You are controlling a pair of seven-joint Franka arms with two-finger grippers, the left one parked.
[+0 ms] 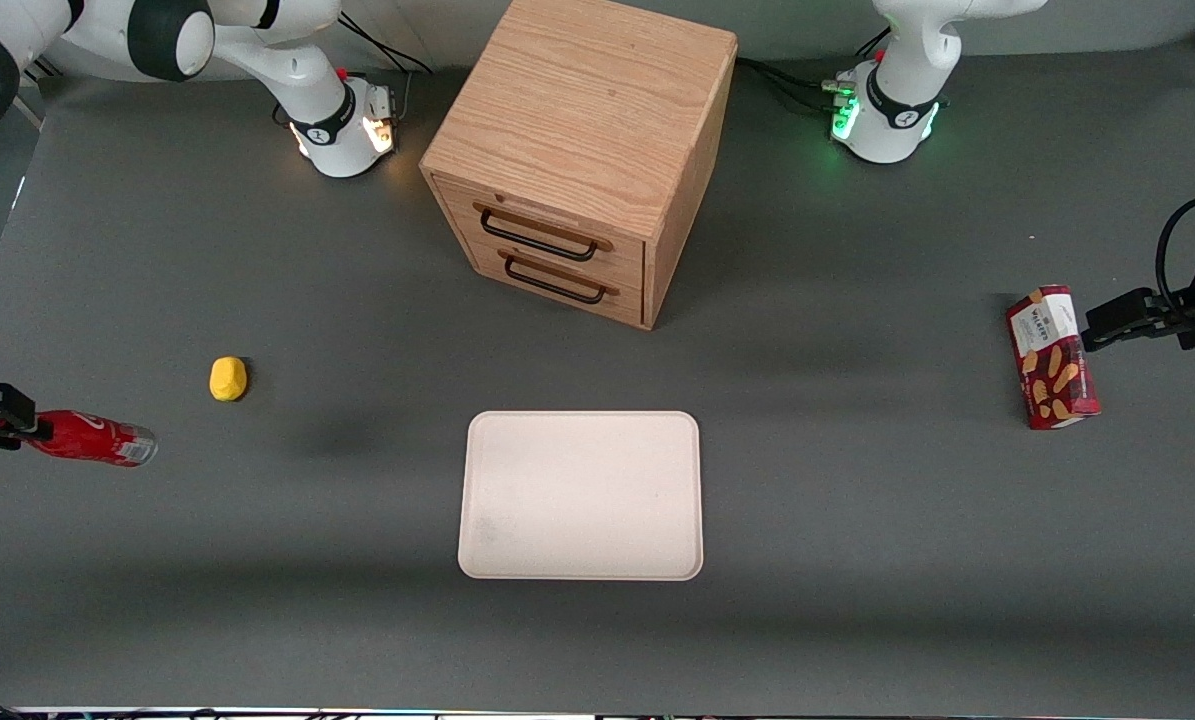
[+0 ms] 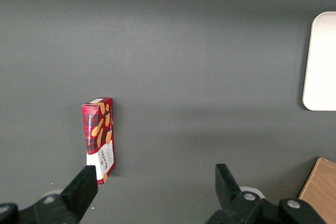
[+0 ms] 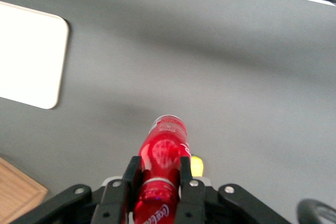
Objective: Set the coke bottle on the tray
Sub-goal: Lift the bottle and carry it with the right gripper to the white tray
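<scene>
The red coke bottle [image 1: 92,439] hangs almost upright above the table at the working arm's end, its silvery base pointing down. My gripper [image 1: 19,428] is shut on its neck end, and both fingers [image 3: 132,170] press the bottle [image 3: 164,148] from either side. The cream tray [image 1: 581,495] lies flat near the table's middle, nearer the front camera than the cabinet, with nothing on it. Two rounded corners of the tray [image 3: 31,56] show in the right wrist view, well apart from the bottle.
A yellow lump [image 1: 228,378] lies on the table close to the held bottle, between it and the cabinet. The wooden drawer cabinet [image 1: 582,155] stands at the back middle. A red biscuit box [image 1: 1053,357] stands toward the parked arm's end.
</scene>
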